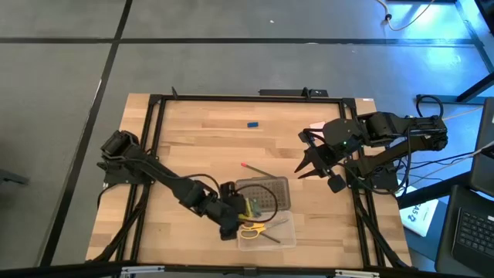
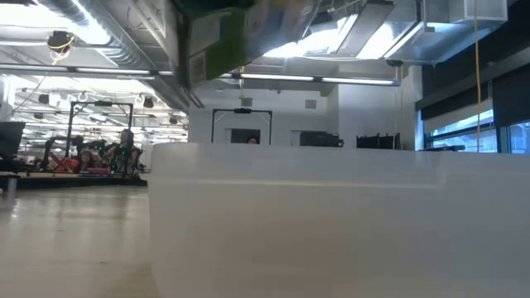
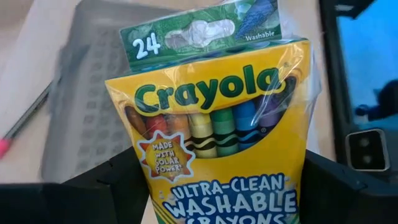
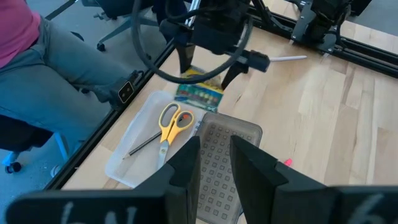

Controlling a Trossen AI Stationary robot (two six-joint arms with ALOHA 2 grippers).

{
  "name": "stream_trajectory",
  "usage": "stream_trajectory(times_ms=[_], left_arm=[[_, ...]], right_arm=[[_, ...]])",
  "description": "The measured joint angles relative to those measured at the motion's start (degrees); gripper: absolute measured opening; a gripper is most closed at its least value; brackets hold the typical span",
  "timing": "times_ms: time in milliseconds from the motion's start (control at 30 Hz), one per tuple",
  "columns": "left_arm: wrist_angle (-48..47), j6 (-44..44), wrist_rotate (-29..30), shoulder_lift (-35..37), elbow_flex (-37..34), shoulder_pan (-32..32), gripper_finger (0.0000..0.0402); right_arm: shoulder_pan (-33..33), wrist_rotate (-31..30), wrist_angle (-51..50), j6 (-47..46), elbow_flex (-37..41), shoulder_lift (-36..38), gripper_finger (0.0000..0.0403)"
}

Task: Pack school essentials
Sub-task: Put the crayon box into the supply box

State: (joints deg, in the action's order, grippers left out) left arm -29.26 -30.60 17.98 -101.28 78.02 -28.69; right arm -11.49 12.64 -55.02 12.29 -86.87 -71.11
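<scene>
My left gripper [image 1: 241, 212] is shut on the green-yellow crayon box [image 3: 211, 124], above the clear case [image 1: 266, 234] near the table's near edge. In the case lie the yellow-handled scissors [image 4: 171, 121] and a dark pencil [image 4: 146, 143]. The grey dotted lid [image 1: 266, 193] lies flat just beyond the case. A red pencil [image 1: 258, 170] lies beyond the lid, and the tiny blue eraser [image 1: 252, 123] sits toward the far edge. A pale pencil [image 4: 286, 59] lies on the table's left part. My right gripper [image 1: 306, 160] hovers open to the right of the lid. My left gripper pinches the crayon box between its two fingers [image 3: 106, 193], one on each narrow side of the box's lower part [image 3: 155, 199]. The fingers come from above, pointing down. The box is lifted clear [image 2: 219, 37], above the case wall, its green tab end [image 3: 199, 31] pointing down.
A black frame [image 1: 231, 98] rims the wooden table. A pink pad [image 1: 318, 126] lies by the far right corner, behind my right arm. A seated person [image 4: 37, 68] is beside the table's near edge. Bare wood lies on the table's left and far parts.
</scene>
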Motion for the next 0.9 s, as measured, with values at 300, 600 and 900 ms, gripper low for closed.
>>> stream_trajectory(times_ms=[300,600,900], left_arm=[[6.13,7.02,-3.58,-1.88,-0.07,1.55,0.0301],[10.18,10.64,-5.77,-5.68,-0.02,1.83,0.0301],[13.18,9.73,-7.74,-10.17,-0.02,1.84,0.0301]], right_arm=[[0.0,0.01,1.34,-0.01,0.0,0.02,0.009],[0.0,0.01,1.25,-0.05,0.0,0.0,0.009],[0.0,0.08,0.58,-3.04,0.0,0.0,0.009]])
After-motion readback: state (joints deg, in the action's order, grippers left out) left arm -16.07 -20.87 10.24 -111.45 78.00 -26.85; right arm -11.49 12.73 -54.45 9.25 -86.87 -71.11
